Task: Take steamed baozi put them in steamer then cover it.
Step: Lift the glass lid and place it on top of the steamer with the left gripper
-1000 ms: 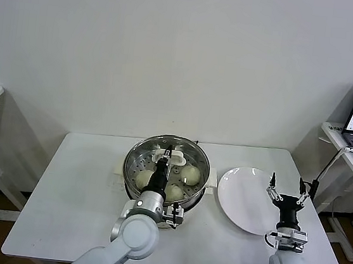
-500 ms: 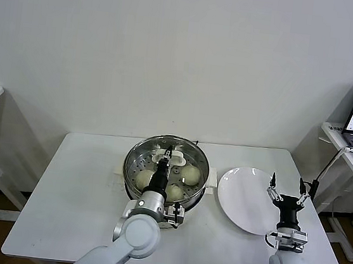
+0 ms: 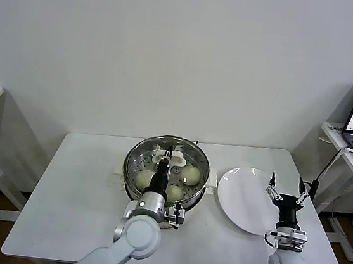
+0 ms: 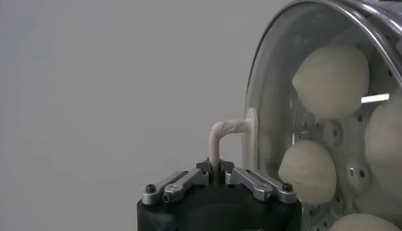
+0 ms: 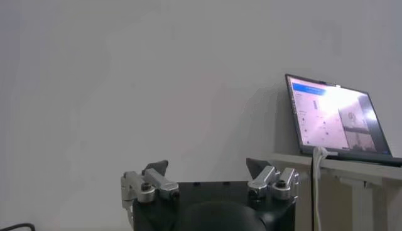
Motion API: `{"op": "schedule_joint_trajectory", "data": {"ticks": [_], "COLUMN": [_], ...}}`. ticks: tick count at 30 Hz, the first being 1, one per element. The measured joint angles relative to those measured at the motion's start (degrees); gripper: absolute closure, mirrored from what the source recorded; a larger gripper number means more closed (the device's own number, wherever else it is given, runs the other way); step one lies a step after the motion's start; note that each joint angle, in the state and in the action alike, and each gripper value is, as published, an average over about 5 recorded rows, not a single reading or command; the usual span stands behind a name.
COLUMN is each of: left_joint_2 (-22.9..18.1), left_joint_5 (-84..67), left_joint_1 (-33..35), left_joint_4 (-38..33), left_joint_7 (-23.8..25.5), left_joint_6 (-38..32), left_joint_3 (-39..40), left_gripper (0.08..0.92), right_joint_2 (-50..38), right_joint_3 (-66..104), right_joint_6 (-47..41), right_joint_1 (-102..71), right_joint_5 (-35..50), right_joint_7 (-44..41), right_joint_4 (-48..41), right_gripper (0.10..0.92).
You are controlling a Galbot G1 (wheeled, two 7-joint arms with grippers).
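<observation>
Lid [image 3: 168,164] sits level on the pot [image 3: 134,179] at mid-desk [image 3: 80,191], directly under the left tool [image 3: 168,151], which is pinched on the lid's small cream handle [image 4: 225,130], so the only move left looks like letting go and lifting straight up. Through the glass, buns [image 3: 190,174] rest on the perforated tray inside; three show clearly from above. Right tool [image 3: 286,183] hangs idle with fingers spread wide above the empty white plate [image 3: 238,203].
</observation>
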Motion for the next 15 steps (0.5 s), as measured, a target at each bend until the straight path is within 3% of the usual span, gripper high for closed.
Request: {"op": "schedule_joint_trajectory", "data": {"ticks": [15], "left_joint_2": [0.16], "left_joint_5": [0.35], "left_joint_1": [0.44], "left_joint_4": [0.41], "left_joint_7": [0.18], "left_joint_6": [-0.4], "left_joint_3": [-0.45], "left_gripper": [0.813], "right_joint_2": [0.34], "right_joint_3": [-0.28], "right_joint_6": [0.15], "right_joint_1": [-0.01], "right_joint_5": [-0.24], "right_joint_7": [-0.14], "right_joint_4": [-0.24], "right_gripper": [0.203]}}
